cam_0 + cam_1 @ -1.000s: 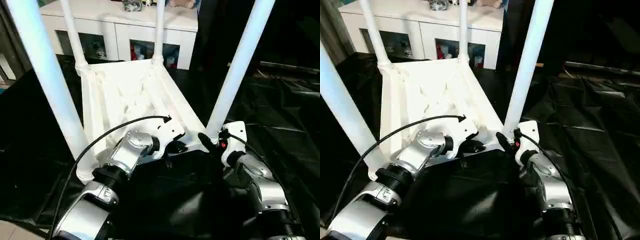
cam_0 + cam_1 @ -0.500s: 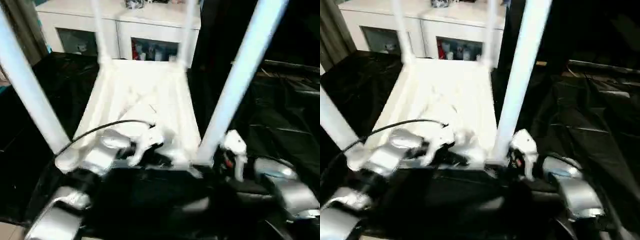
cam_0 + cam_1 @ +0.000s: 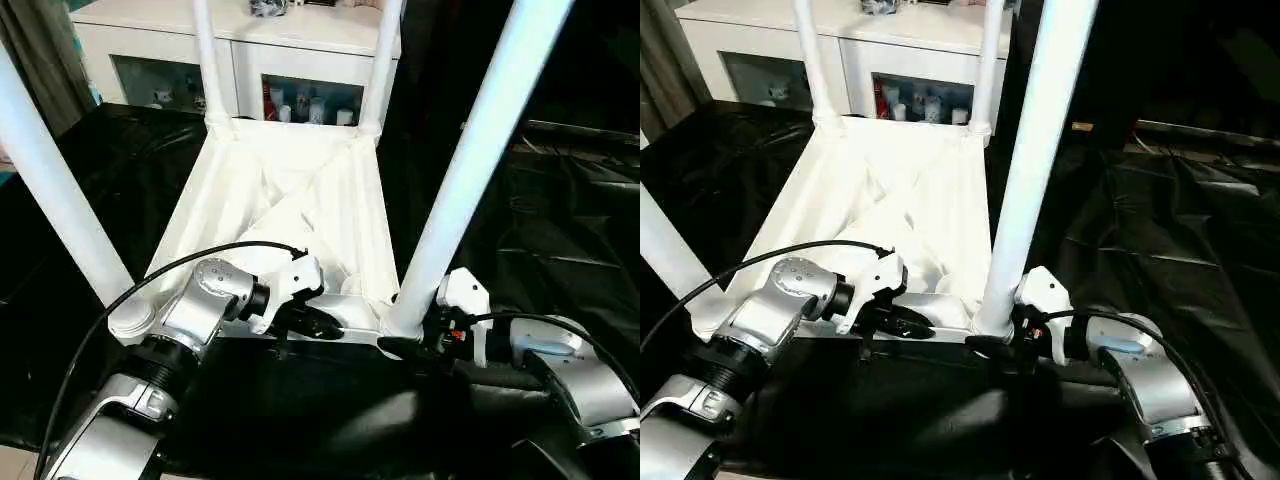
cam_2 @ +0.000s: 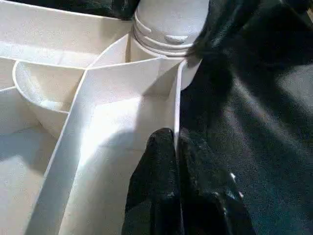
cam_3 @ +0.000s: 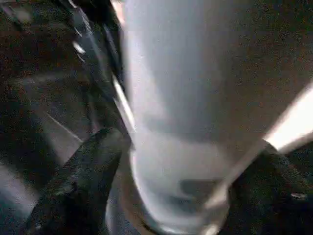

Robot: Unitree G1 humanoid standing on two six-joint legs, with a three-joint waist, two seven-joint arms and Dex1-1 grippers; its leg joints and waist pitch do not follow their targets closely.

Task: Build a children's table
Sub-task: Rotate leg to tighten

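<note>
Since a second ago the children's table point(image 3: 290, 200) has swung round to lie squarer to the robot, upside down on the black-draped bench point(image 3: 560, 230), all four white legs point(image 3: 480, 170) standing up from its corner sockets. At left, the left gripper point(image 3: 322, 324) reaches in level, fingers point(image 4: 161, 196) pinched together on the thin near rim. At right, the right gripper point(image 3: 408, 346) points leftward, fingers point(image 5: 83, 181) spread either side of the near right leg's base.
</note>
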